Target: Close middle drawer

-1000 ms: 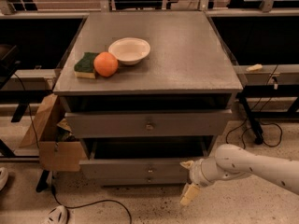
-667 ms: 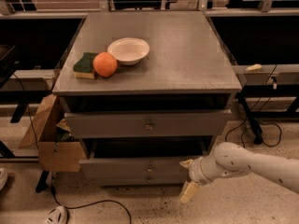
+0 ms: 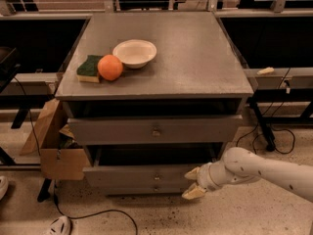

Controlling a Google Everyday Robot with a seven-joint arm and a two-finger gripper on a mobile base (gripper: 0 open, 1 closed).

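Note:
The grey cabinet (image 3: 195, 58) has its middle drawer (image 3: 132, 176) pulled out, with a dark gap above its flat front and a small round knob (image 3: 156, 176) at the centre. The taller upper drawer (image 3: 112, 130) also stands slightly out. My gripper (image 3: 193, 183) is at the right part of the middle drawer's front. It is open and empty, with one tan fingertip (image 3: 192, 173) up and one down. The white arm (image 3: 264, 170) comes in from the right. Whether the fingertips touch the front I cannot tell.
On the cabinet top sit a white bowl (image 3: 135, 53), an orange (image 3: 110, 67) and a green sponge (image 3: 89, 67). A cardboard box (image 3: 54, 146) leans against the cabinet's left side. Cables (image 3: 93, 214) lie on the floor. Dark table frames stand at both sides.
My gripper has moved slightly left and up, closer to the middle drawer's front. The drawers have not visibly moved.

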